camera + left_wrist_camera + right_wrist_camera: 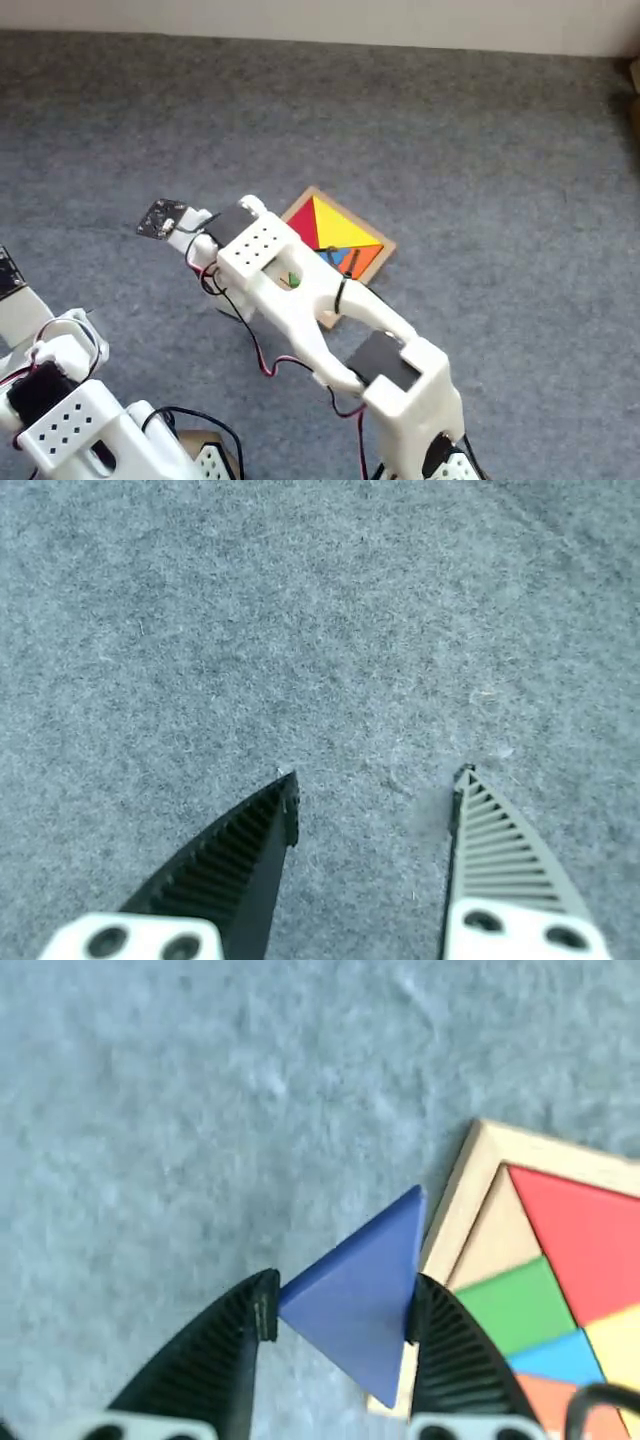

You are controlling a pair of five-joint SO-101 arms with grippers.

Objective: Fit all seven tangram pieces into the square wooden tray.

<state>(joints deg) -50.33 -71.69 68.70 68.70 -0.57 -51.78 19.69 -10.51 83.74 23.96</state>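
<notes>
Near left corner of the surface: left arm (60, 420) parked there. The left gripper (375, 780) has its fingers spread apart with nothing between them and bare grey felt below. Judged idle, kept out of the working arm's way.

From the near edge toward the middle of the surface: right arm (300, 290) stretched out, its body covering the near part of the wooden tray (455, 1210). The right gripper (340, 1310) has its fingers closed on the blue triangle (365, 1290), one finger at a corner and the other against the opposite side, so that a free corner points ahead. The piece is just beside the tray's outer rim and partly overlaps it in the right wrist view. Cannot tell whether it is lifted or resting on the felt.

Middle of the surface: the tray sits cornerwise to the near edge. Contents seen:
- red triangle (590, 1240)
- green piece (520, 1305)
- light-blue piece (550, 1355)
- orange piece (545, 1400)
- yellow piece (615, 1335)

All lie flat and flush against each other. One bare wooden gap (498, 1240), roughly triangular, lies just inside the rim nearest the held piece.

Judgement: the gap is likely the blue triangle's slot. The side grip keeps the piece flat for lowering. It probably needs turning to match the gap. Risk: an edge catching on the rim. The seventh piece is unconfirmed, since the arm hides part of the tray.
</notes>
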